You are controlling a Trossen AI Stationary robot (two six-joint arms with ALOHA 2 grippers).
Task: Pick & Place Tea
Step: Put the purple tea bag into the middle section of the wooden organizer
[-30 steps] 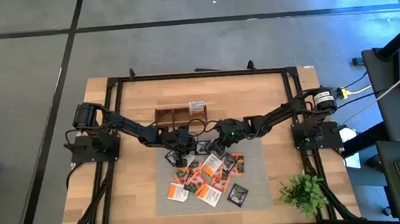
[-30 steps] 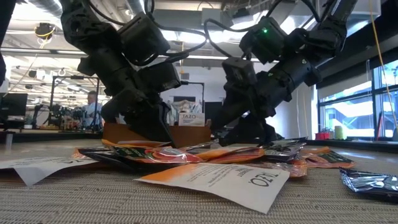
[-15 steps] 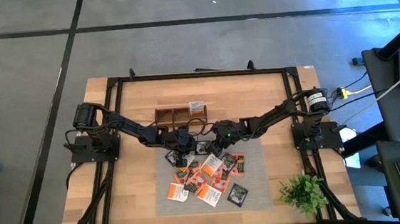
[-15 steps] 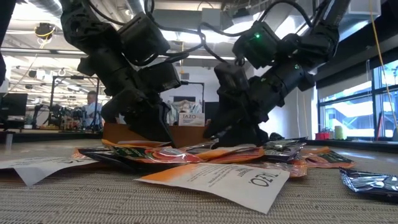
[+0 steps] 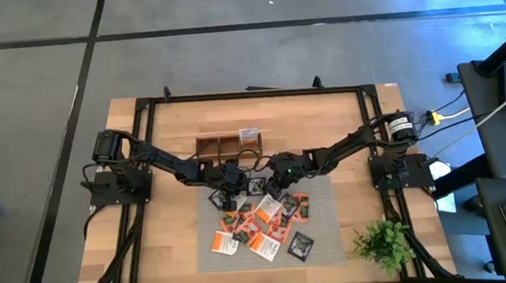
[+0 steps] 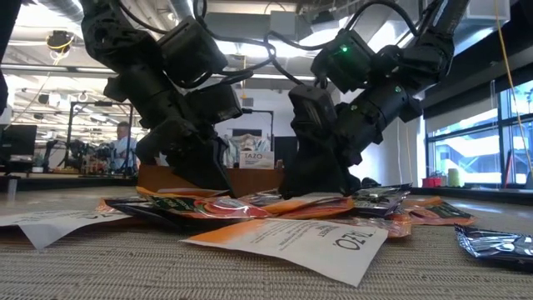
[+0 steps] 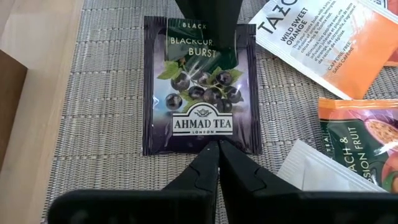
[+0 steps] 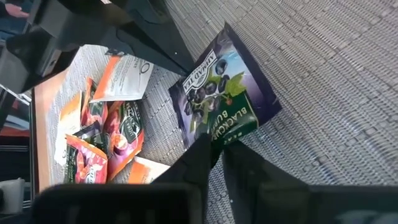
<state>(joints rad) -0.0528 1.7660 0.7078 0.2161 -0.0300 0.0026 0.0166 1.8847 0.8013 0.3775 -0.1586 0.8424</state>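
Note:
A dark purple-black tea sachet [image 7: 200, 87] lies flat on the grey woven mat [image 7: 106, 93], also seen as the dark sachet [image 8: 224, 102] in the right wrist view. My two grippers meet it from opposite ends. My left gripper [image 7: 217, 147] is shut, its tips at the sachet's lower printed edge. My right gripper [image 8: 216, 144] is shut on the opposite edge. Orange, white and dark sachets [image 5: 264, 224] are heaped on the mat in front of both grippers [image 6: 275, 204]. My left gripper's shut fingertips [image 7: 211, 155] lie at the middle of the sachet's edge below the brand print [image 7: 202, 142], slanting down from the left. Whether they press on it or pinch it, I cannot tell. The sachet lies flat there. My right gripper has the sachet's green-banded edge [image 8: 227, 132] between its two fingers, slanting down from the right. One finger [image 7: 208, 28] lies on top of that edge; the other is hidden. The rest of the sachet lies on the mat.
A brown wooden three-compartment tray [image 5: 228, 144] stands just behind the grippers, with a white sachet [image 5: 249, 135] in its right compartment. A green plant [image 5: 386, 242] stands at the near right corner. A black frame [image 5: 254, 94] borders the table. Bare wood lies left of the mat.
My right gripper has shut its fingers on the dark sachet's edge, after standing wide open over it. My left gripper has kept still, and the sachet lies where it was.

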